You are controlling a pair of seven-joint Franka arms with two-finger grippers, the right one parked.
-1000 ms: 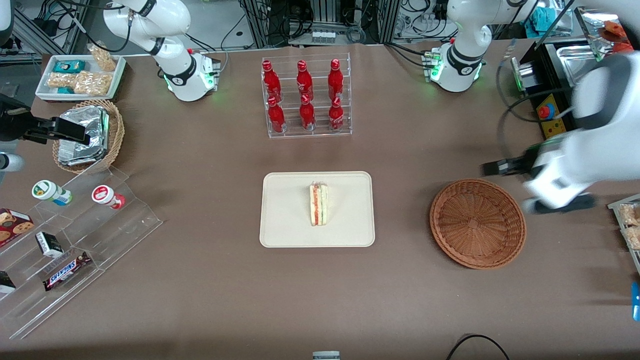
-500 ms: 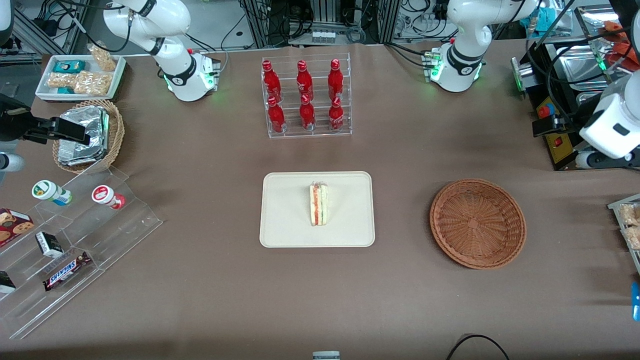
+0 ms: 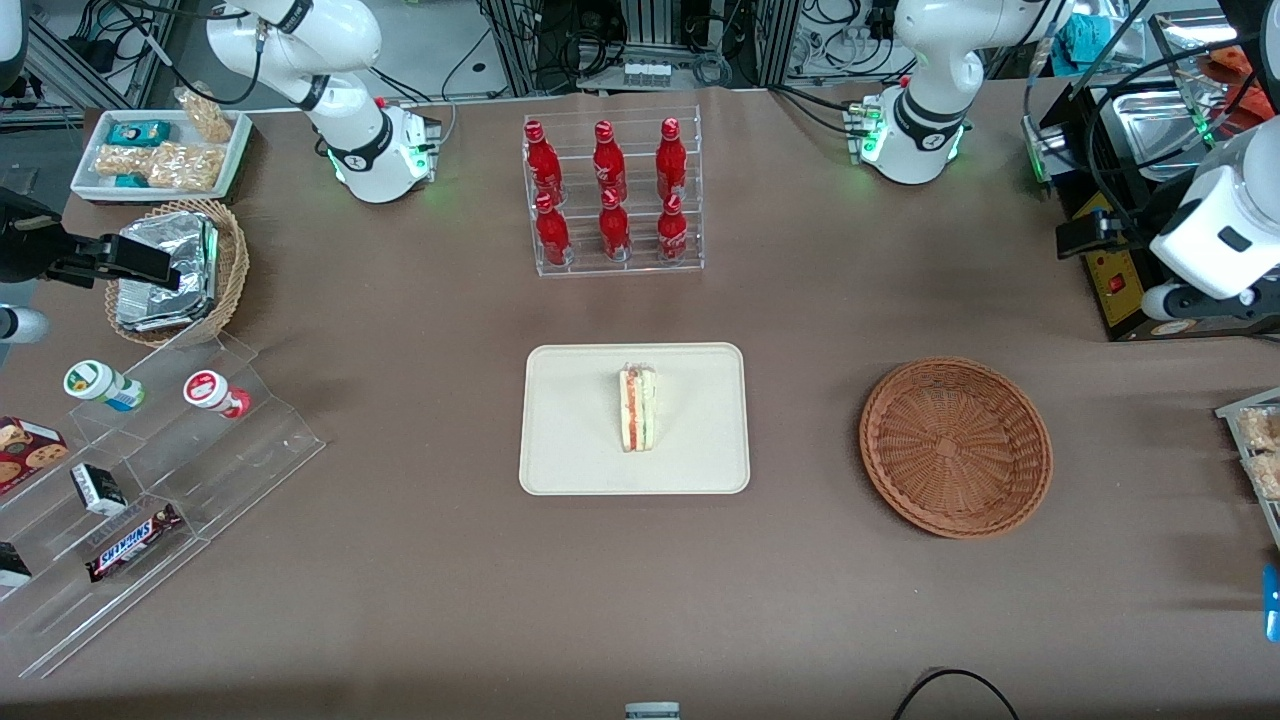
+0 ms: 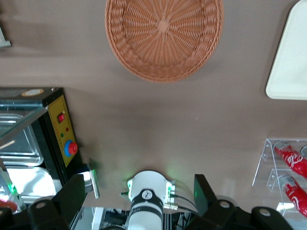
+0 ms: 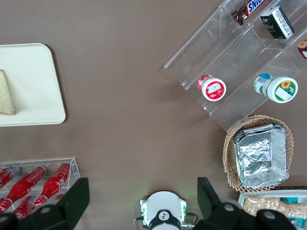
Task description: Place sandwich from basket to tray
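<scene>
The sandwich (image 3: 637,408), a white wedge with red and green filling along its edge, lies on the cream tray (image 3: 570,440) at the middle of the table. Its corner also shows in the right wrist view (image 5: 5,93), on the tray (image 5: 33,72). The reddish-brown wicker basket (image 3: 955,447) stands beside the tray, toward the working arm's end, with nothing in it (image 4: 164,36). My gripper (image 3: 1085,238) hangs high at the working arm's end, farther from the front camera than the basket. It is open (image 4: 139,187) and holds nothing.
A clear rack of red bottles (image 3: 612,195) stands farther back than the tray. A black control box with a red button (image 3: 1105,270) sits close under my gripper. Toward the parked arm's end are a tan basket of foil packets (image 3: 175,270) and an acrylic snack shelf (image 3: 150,480).
My arm has pulled up and away from beside the basket, out to the working arm's end of the table. Sandwich, tray and basket have not moved.
</scene>
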